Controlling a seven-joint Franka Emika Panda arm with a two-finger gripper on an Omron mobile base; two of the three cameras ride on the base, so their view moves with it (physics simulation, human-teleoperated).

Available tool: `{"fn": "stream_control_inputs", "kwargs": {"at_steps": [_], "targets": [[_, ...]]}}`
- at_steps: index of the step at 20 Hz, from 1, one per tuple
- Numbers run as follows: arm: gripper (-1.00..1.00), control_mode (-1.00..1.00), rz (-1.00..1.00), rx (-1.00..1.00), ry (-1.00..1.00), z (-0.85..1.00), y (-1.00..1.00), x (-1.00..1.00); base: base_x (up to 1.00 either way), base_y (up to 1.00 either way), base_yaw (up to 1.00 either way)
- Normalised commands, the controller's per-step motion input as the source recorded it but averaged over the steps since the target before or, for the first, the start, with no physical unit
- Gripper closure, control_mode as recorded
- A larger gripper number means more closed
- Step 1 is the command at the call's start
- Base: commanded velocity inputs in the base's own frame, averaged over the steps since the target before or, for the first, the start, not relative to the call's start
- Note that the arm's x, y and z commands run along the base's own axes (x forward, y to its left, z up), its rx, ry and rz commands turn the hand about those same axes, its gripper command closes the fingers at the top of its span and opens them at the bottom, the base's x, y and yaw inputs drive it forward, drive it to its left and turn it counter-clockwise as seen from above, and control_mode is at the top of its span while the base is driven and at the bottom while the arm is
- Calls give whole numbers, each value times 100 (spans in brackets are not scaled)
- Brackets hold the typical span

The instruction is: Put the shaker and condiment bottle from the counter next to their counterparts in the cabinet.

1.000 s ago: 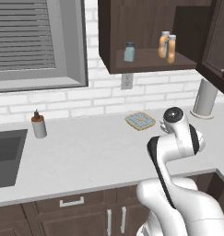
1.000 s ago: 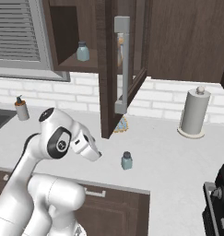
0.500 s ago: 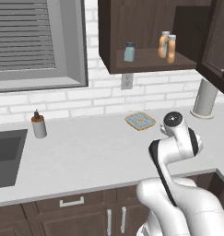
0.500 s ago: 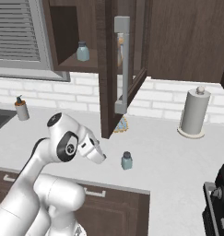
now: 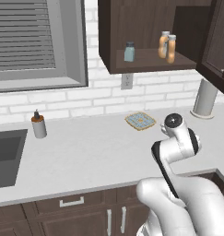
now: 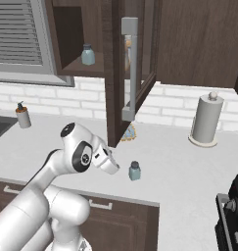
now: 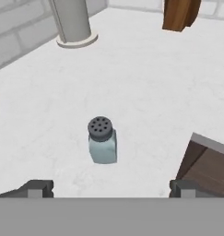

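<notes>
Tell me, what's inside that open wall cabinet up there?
On the cabinet shelf stand a blue-grey shaker and two orange bottles close together. In the right base view the open door covers most of the bottles.

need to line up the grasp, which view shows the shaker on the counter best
The hand view: the shaker stands upright on the counter, seen close with its perforated cap, centred between the open gripper tips. The right base view shows it small, just beyond the hand. The left base view shows its counterpart on the cabinet shelf.
</notes>
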Motion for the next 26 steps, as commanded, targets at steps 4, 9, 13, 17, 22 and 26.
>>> {"fn": "stream_control_inputs", "kwargs": {"at_steps": [4, 9, 13, 17, 22, 26], "targets": [[-100, -100, 0, 3, 0, -4, -16, 0, 0, 0, 0], [-100, -100, 0, 0, 0, -20, -1, 0, 0, 0, 0], [-100, -100, 0, 0, 0, -33, 0, 0, 0, 0, 0], [-100, -100, 0, 0, 0, -22, 0, 0, 0, 0, 0], [-100, -100, 0, 0, 0, -19, 0, 6, 0, 0, 0], [-100, -100, 0, 0, 0, -12, -1, 4, 0, 0, 0]]}}
